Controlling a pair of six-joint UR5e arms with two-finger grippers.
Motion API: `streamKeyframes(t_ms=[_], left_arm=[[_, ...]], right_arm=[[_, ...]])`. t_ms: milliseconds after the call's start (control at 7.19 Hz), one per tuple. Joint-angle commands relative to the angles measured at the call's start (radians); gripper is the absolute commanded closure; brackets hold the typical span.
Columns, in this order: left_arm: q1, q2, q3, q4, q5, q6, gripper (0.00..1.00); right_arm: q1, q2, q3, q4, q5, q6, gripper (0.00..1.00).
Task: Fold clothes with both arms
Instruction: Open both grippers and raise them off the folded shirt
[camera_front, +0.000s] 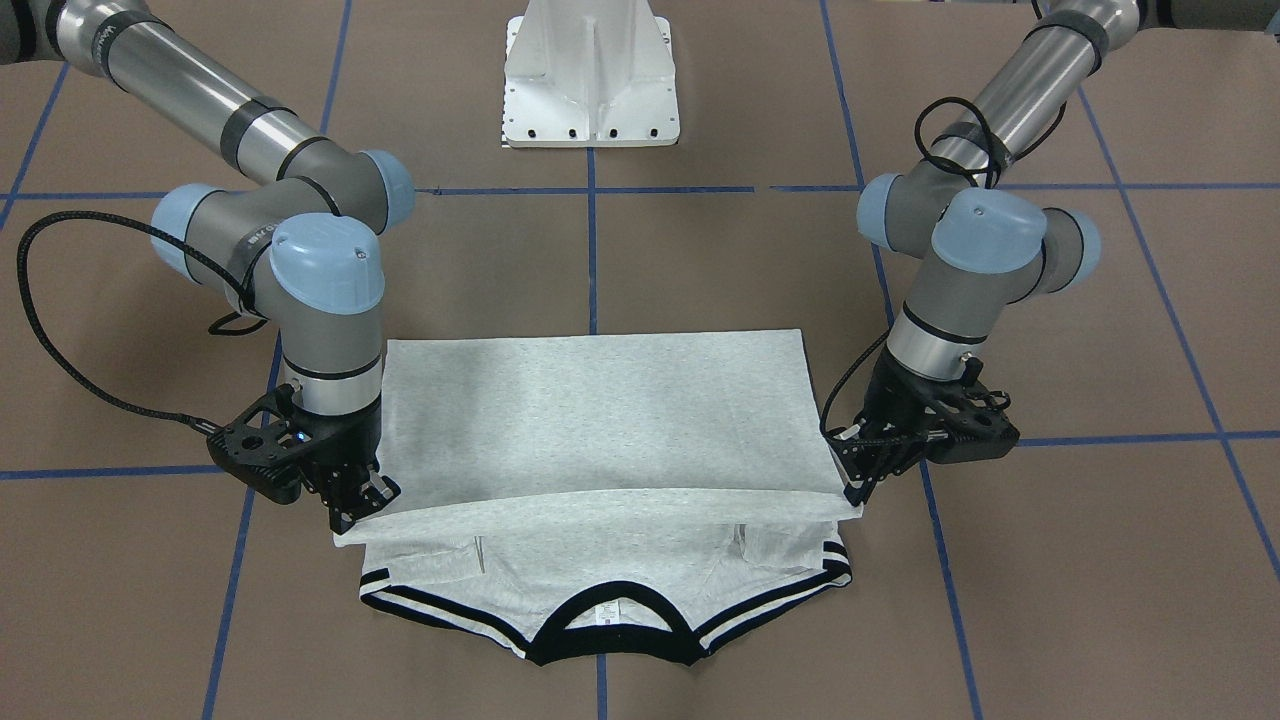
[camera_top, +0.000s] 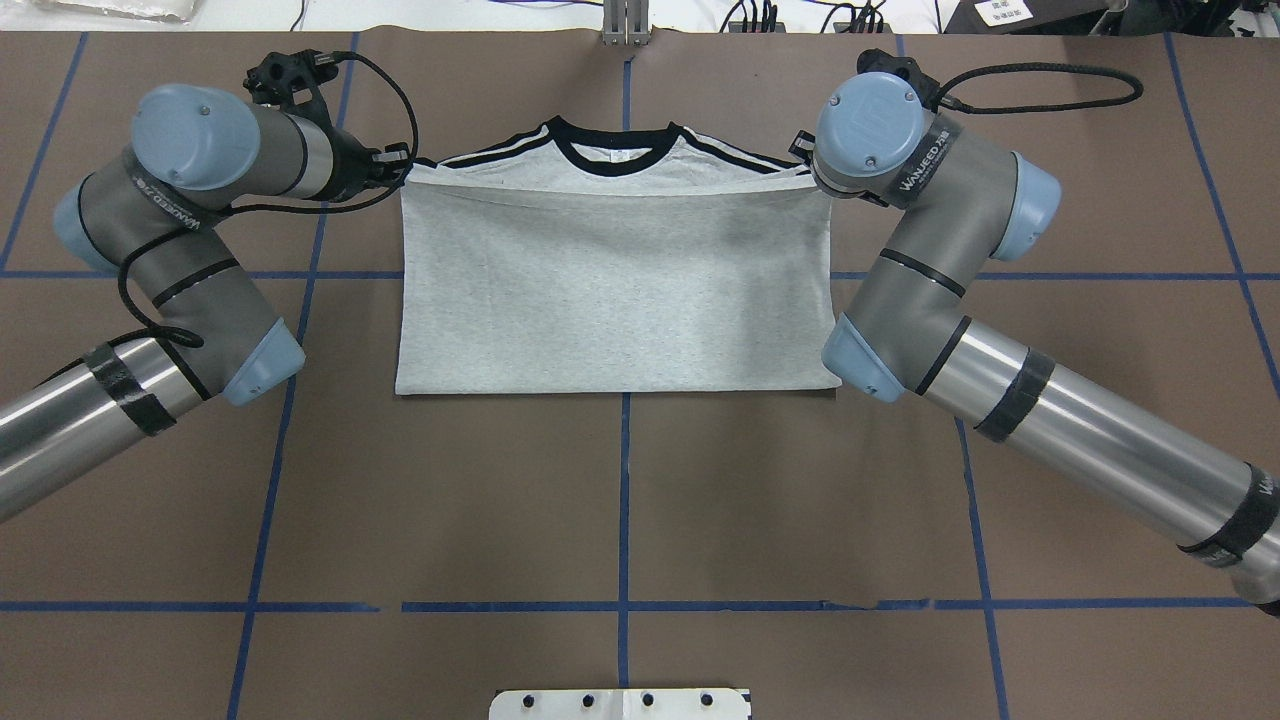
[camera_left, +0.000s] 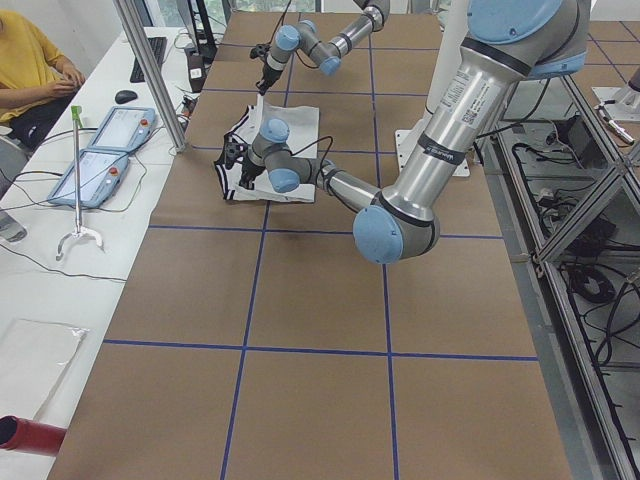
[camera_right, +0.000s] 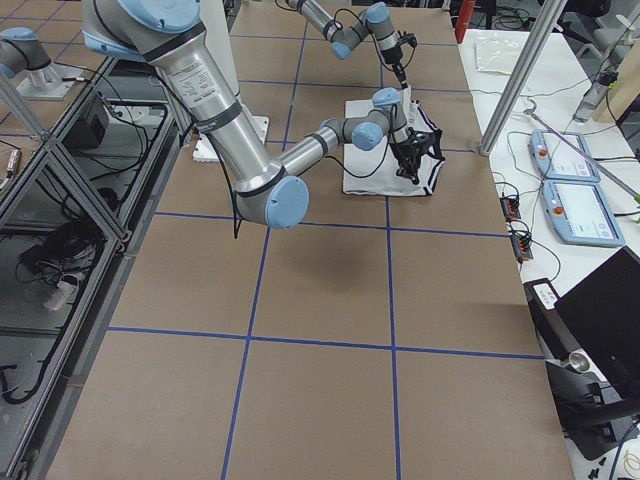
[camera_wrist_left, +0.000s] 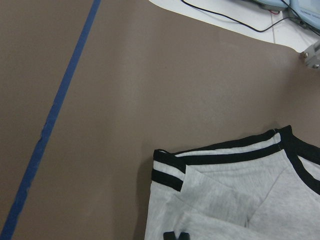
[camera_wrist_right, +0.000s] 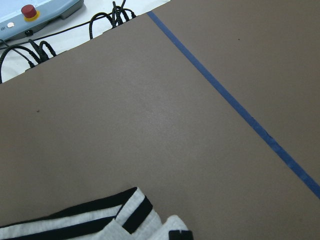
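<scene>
Nearest in the front-facing view: the black ribbed collar (camera_front: 610, 645) and the black shoulder stripes (camera_front: 770, 600) of a light heather-grey short-sleeved T-shirt (camera_front: 600, 420). Lies flat on a brown paper-covered surface (camera_front: 1050, 600) crossed by blue tape lines (camera_front: 235, 570). Sides folded inward, outline close to a rectangle.

Just behind the collar: lower half of the T-shirt doubled forward over the upper half. Stops short of the shoulders, leaving collar and stripes uncovered. Sits slightly raised along that free edge, with a shadow beneath.

At the two corners of that edge: black two-finger right hand (camera_front: 355, 505) on this view's left, black two-finger left hand (camera_front: 860, 488) on its right. Point downward, close to the surface, and pinch one corner of the top layer apiece, fingers pressed together on the cloth. From the wrist cameras, mostly the brown surface, with dark fingertips (camera_wrist_left: 168, 236) (camera_wrist_right: 181, 235) at the bottom edge against grey fabric, a striped shoulder just beyond.

Behind the hands: silver-grey jointed right arm (camera_front: 320, 330) and left arm (camera_front: 950, 310) with light blue joint caps. Stand with wrists upright over the corners, then slant away toward the view's upper corners, a black cable looping off each.

Farthest back, between the arms: white pedestal base (camera_front: 590, 70) on the centre tape line, well apart from the T-shirt.
</scene>
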Motion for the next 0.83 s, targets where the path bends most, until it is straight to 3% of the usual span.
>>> streamKeyframes(t_ms=[0, 139, 417, 695], left_arm=[[-0.016, -0.016, 0.038, -0.031, 0.031, 0.002, 1.0], [-0.019, -0.025, 0.05, -0.033, 0.031, 0.002, 1.0], [-0.019, -0.072, 0.111, -0.033, 0.031, 0.002, 0.77], [-0.048, -0.071, 0.121, -0.051, 0.037, 0.005, 0.68]], right_arm=[[0.016, 0.04, -0.075, 0.025, 0.002, -0.002, 1.0], [0.024, 0.048, -0.089, 0.027, 0.004, -0.002, 1.0], [0.021, 0.055, -0.103, 0.027, 0.005, 0.001, 1.0], [0.022, 0.072, -0.103, 0.027, 0.007, 0.003, 1.0]])
